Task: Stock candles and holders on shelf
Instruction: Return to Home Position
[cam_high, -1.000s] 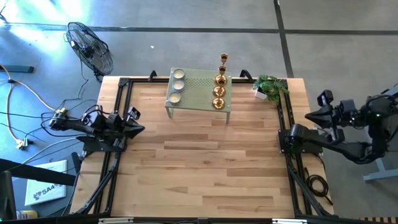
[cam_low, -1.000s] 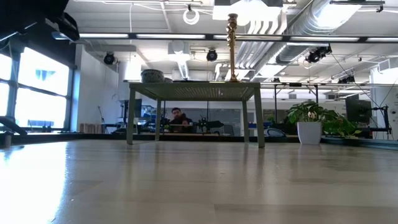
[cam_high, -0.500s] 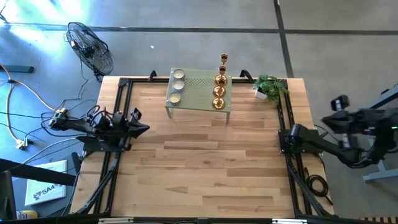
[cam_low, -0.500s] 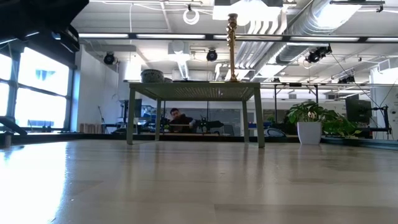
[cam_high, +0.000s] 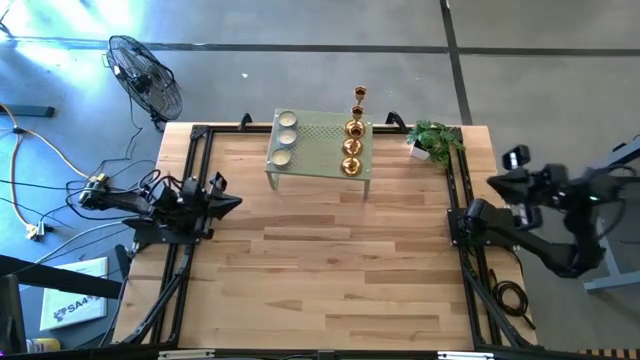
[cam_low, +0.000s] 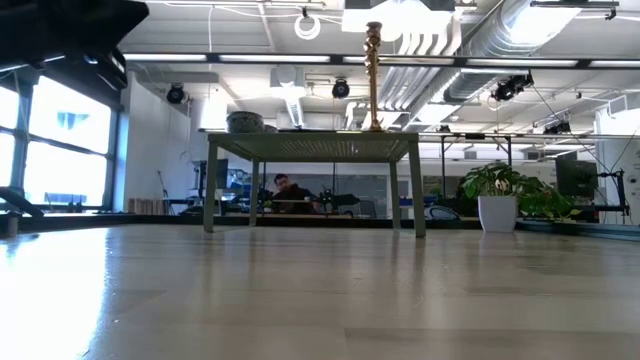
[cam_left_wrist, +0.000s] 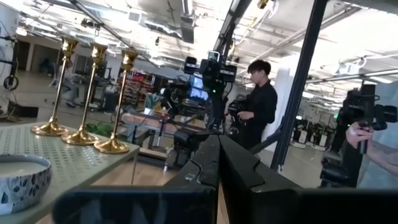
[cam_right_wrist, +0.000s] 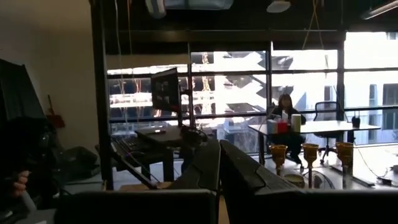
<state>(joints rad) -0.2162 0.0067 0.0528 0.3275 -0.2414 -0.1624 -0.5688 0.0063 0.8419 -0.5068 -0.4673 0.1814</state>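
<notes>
While both arms wait at the sides of the wooden worktop (cam_high: 320, 270), a pale sage-green shelf (cam_high: 318, 150) with a perforated top and short legs stands at the middle of the far edge. Three small round cream candles (cam_high: 285, 138) sit in a line down its left side. Three shiny gold holders (cam_high: 352, 146) line its right side, all about the same height. Seen from the left wrist, the nearest candle sits in a cup with a bluish pattern.

The left gripper (cam_high: 232, 204) is at the worktop's left edge. Its fingers (cam_left_wrist: 242, 177) are pressed together with nothing between them, and they are well apart from the shelf. The right gripper (cam_high: 497, 184) is just off the worktop's right edge, its fingers (cam_right_wrist: 245, 177) likewise closed and empty, also well clear of the shelf. A potted plant (cam_high: 433, 140) stands near the shelf's right end.
</notes>
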